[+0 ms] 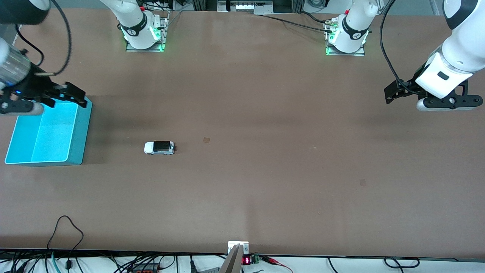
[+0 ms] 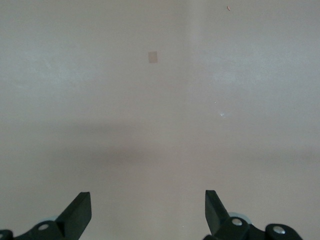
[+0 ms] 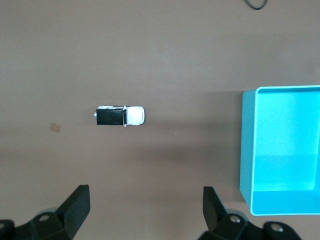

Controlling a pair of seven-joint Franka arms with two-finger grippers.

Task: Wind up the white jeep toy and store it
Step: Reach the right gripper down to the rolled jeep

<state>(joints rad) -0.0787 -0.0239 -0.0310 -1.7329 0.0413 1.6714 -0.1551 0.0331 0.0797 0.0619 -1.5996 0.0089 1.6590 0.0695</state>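
Table [image 1: 265, 182] is bare brown apart from the task items and two faint tape patches. Turquoise bin [image 1: 77, 140] sits empty at the right arm's end. Right gripper [image 1: 70, 94] hangs over the bin's edge, jaws spread, nothing in them. Left gripper [image 1: 394, 93] waits over its own end, jaws also spread and empty. White jeep toy [image 1: 159, 147] stands on its wheels near the bin, untouched. I read this as the approach step: next I'd bring the right gripper down to straddle the jeep. No legible brands or writing anywhere.
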